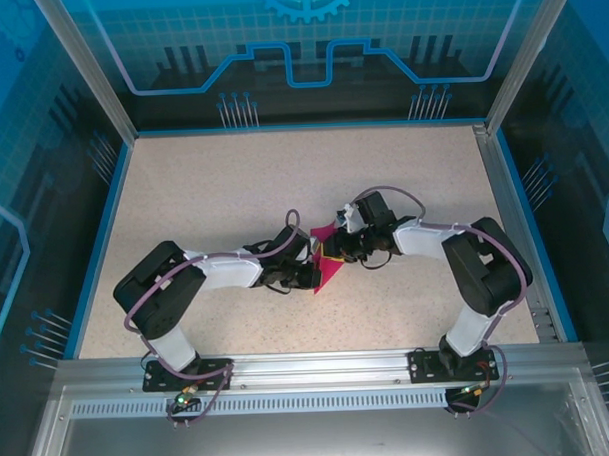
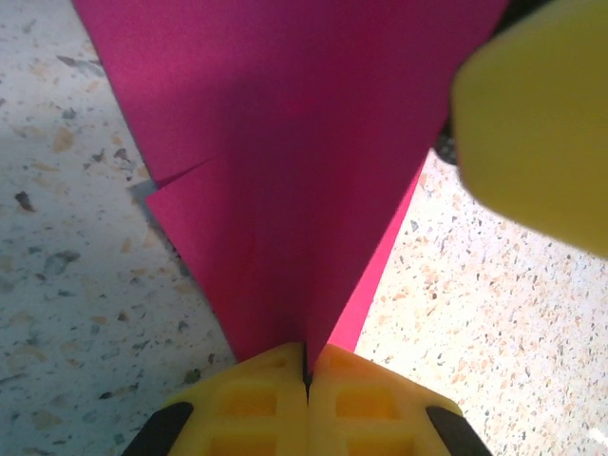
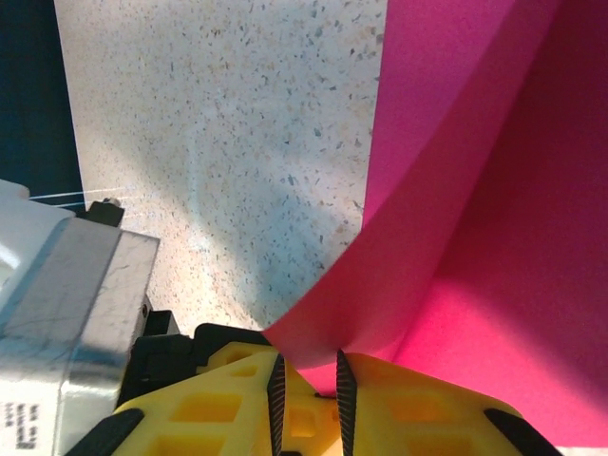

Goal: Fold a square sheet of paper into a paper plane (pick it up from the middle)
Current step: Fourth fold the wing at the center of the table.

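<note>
The magenta paper plane [image 1: 331, 274] lies folded to a point at the middle of the table, between both grippers. In the left wrist view the paper plane [image 2: 285, 142] narrows to a tip that runs into my left gripper [image 2: 307, 366], whose yellow fingers are pressed together on it. My left gripper [image 1: 308, 271] sits at the paper's near-left side. My right gripper [image 1: 343, 249] is on the far-right side. In the right wrist view a curved flap of the paper plane [image 3: 475, 237] dips into my right gripper [image 3: 307, 375], whose jaws stand a narrow gap apart.
The speckled beige table [image 1: 233, 180] stretches wide to the back and left. Blue walls ring it, and an aluminium rail [image 1: 309, 363] runs along the near edge. The left arm's grey wrist body [image 3: 57, 313] sits close beside my right fingers. A blurred yellow finger [image 2: 541, 123] of the right gripper hangs above the paper.
</note>
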Motion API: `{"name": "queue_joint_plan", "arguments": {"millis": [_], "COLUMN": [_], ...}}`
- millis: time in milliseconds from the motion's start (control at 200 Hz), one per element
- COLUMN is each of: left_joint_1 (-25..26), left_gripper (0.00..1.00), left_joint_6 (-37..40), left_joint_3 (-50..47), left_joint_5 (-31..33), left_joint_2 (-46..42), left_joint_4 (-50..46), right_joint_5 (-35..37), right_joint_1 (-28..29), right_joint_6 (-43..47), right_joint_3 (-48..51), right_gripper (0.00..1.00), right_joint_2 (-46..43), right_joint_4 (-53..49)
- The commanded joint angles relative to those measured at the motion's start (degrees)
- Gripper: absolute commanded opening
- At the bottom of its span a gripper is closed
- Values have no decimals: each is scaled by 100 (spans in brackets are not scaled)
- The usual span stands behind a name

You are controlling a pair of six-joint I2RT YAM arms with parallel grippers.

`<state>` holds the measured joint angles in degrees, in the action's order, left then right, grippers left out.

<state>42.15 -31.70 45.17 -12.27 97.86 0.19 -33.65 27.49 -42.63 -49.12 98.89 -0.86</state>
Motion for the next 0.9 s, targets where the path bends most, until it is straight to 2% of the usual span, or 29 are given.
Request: {"name": "queue_joint_plan", "arguments": {"millis": [0,400,610,895], "left_joint_1": [-69,-172,-181,-178], "left_gripper": [5,9,18,17], "left_joint_6": [-148,-152,-170,-209], "left_joint_3": [-139,-147,-187,-270], "left_joint_5": [-150,-202,-170,-108], "left_joint_2": [58,79,-35,-181], "left_joint_4": [-14,-53,-151,-232], "right_joint_5": [-161,-23,16,-25], "right_joint_1": [68,73,73,73], "right_joint_6": [-36,-34,-26,-17], "right_joint_3": [-297,-537,-653,-716], "right_gripper": [24,25,25,24], "right_joint_2": [175,622,838,913], "right_joint_4": [104,80,70,74]}}
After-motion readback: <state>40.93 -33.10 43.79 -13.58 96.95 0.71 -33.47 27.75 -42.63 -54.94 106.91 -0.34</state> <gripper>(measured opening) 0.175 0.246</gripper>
